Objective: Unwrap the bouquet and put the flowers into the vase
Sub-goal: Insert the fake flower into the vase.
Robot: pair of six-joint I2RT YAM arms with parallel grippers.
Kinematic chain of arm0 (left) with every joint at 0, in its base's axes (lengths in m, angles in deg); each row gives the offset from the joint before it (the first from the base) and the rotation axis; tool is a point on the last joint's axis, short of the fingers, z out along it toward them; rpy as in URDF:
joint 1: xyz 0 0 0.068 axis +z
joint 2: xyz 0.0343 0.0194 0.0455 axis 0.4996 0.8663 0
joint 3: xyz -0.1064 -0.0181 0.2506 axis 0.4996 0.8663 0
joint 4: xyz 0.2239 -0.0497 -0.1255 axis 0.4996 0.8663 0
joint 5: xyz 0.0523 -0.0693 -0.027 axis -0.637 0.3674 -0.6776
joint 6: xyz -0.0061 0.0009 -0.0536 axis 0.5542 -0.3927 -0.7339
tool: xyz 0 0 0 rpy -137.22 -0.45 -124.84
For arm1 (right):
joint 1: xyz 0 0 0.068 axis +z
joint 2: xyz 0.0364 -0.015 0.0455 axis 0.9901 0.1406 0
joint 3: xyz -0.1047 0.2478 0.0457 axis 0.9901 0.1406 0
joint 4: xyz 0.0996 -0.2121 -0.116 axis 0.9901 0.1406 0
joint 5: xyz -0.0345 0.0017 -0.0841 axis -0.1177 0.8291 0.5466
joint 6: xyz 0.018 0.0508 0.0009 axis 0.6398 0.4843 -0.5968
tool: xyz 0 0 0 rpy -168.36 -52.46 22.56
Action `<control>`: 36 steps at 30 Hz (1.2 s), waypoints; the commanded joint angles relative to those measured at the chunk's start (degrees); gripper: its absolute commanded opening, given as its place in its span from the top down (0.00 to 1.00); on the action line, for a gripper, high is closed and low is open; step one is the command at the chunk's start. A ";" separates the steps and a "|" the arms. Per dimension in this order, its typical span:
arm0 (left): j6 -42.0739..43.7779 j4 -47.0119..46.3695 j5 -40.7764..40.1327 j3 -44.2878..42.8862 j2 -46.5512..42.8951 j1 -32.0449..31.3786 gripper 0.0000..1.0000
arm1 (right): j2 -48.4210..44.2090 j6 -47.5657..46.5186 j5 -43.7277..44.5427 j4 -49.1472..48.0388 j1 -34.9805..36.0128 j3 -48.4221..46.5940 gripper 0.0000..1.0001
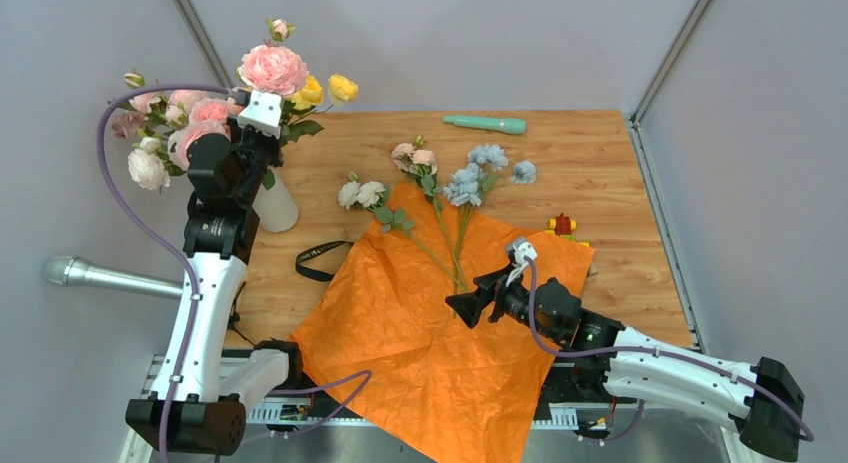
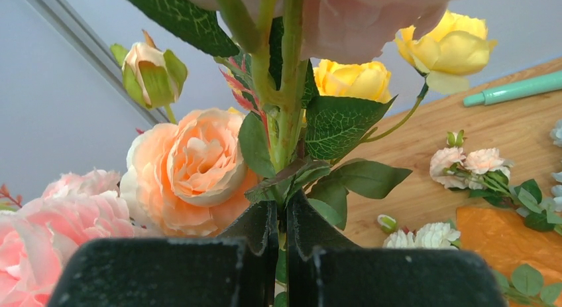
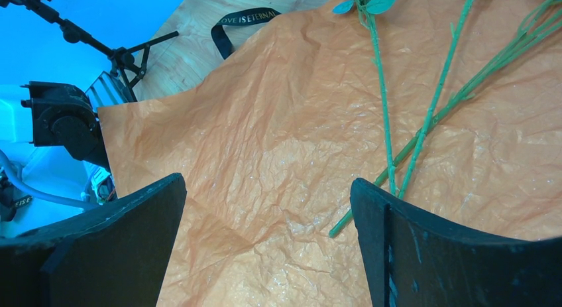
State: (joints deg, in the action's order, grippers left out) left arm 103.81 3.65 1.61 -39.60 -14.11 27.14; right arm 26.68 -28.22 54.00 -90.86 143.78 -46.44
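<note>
Left tool is clamping tight on the stems of a flower cluster — big pink bloom plus yellow blooms — and holding it upright over the vase by the desk's left edge, toward the far corner. Grip is sitting low, under the leaves; I'm reading that as keeping the heads clear while the stem ends are going down the neck. Other pink and white flowers are crowding the same spot. Can't tell which are seated, the arm is blocking the vase mouth.

Right tool is hanging wide, gripping nothing, just above the flattened orange paper that is lying mid-desk and spilling over the near edge. Looks like it's lining up on the loose stems for the next pick.

Views: overhead is giving the layout: white, peach and pale-blue sprays with heads lying past the paper's far corner, black strap at its far-left edge. Only the left wrist is showing the actual pinch on the stems. Only the right wrist is showing the stem ends lying between its fingers, close to one of them; overhead is hiding that under the tool.
</note>
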 commanded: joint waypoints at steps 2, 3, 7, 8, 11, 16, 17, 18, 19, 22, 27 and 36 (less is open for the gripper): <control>-3.71 -5.22 -0.58 2.51 -2.08 1.51 1.00 | -0.68 1.12 -0.23 -1.42 0.38 0.41 0.04; -4.14 -5.54 -0.53 2.82 -2.17 1.64 1.00 | -0.76 1.18 -0.27 -1.42 0.42 0.48 0.04; -5.40 -6.66 -0.49 5.27 -2.97 2.32 1.00 | -0.93 1.25 -0.23 -1.42 0.38 0.59 0.04; -5.66 -6.98 -0.55 6.19 -3.27 2.51 1.00 | -1.03 1.26 -0.36 -1.42 0.42 0.59 0.04; -6.92 -8.36 -0.61 8.13 -3.77 4.08 1.00 | -1.13 1.26 -0.47 -1.42 0.38 0.68 0.04; -8.51 -9.77 0.13 9.97 -3.39 5.80 1.00 | -1.45 1.32 -0.60 -1.42 0.36 0.76 0.04; -8.66 -9.93 0.08 10.40 -3.29 6.06 1.00 | -1.48 1.34 -0.62 -1.42 0.36 0.81 0.04; -8.89 -10.06 0.02 10.63 -3.25 6.20 1.00 | -1.56 1.37 -0.58 -1.42 0.39 0.85 0.04; -8.94 -10.38 -0.30 11.13 -3.23 6.46 1.00 | -1.56 1.42 -0.62 -1.42 0.39 0.87 0.04; -9.56 -11.03 -0.92 12.02 -3.18 7.03 1.00 | -1.73 1.52 -0.72 -1.42 0.41 0.94 0.04; -10.25 -11.77 -1.73 13.37 -3.13 7.60 1.00 | -1.83 1.61 -0.73 -1.42 0.37 1.03 0.04; -10.88 -11.80 -2.16 14.47 -1.68 8.16 1.00 | -1.87 1.70 -0.90 -1.51 0.36 1.03 0.04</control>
State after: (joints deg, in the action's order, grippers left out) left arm 95.16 -7.41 0.32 -25.50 -16.51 34.55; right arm 25.43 -27.41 53.85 -90.81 143.78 -45.24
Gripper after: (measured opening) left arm 0.029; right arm 0.957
